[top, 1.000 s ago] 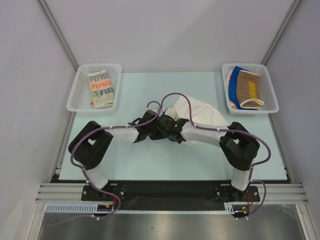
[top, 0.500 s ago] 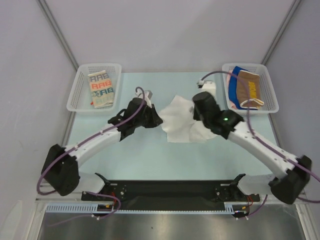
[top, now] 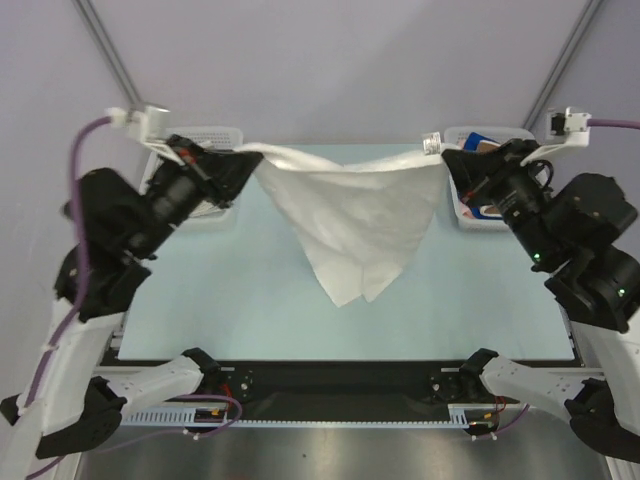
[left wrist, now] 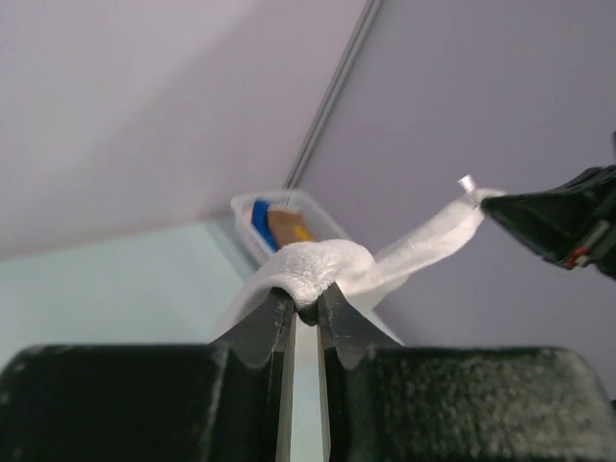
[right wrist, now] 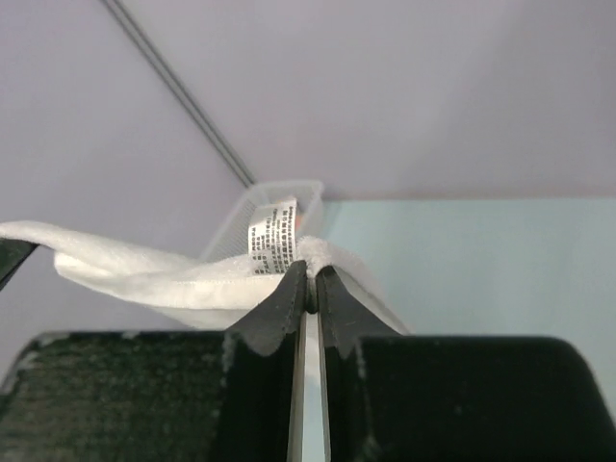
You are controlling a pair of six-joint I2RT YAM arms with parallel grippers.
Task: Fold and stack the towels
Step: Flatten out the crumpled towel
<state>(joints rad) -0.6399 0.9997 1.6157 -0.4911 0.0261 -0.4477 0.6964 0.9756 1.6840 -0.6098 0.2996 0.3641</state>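
White towel [top: 350, 215] is strung up in mid-air between the two arms. Its top edge is pulled into a fairly straight line, and the rest droops into a rough triangle whose tip hangs over the pale blue-green table mat [top: 200, 300]. The fabric looks thin and soft, a bit crinkly, with a loose fold down the lower part.

The left gripper [top: 235, 160] has the towel's top left corner. In the left wrist view its dark, wedge-shaped fingers are pressed nearly together on the cloth, which bunches into a nubbly white lump [left wrist: 318, 265] over the tips.

The right gripper [top: 450, 160] pinches the top right corner the same way — thin jaws squeezed on the hem. A little printed care label [right wrist: 272, 234] stands up right at the tips.

At the far right sits a white plastic mesh basket [left wrist: 289, 202]. It holds a blue towel [left wrist: 260, 214] and a brown towel [left wrist: 287, 226], both lying folded. Another mesh basket [right wrist: 274, 197] sits at the far left. From above both are mostly hidden behind the raised arms, and I can't really tell what's in the left one.
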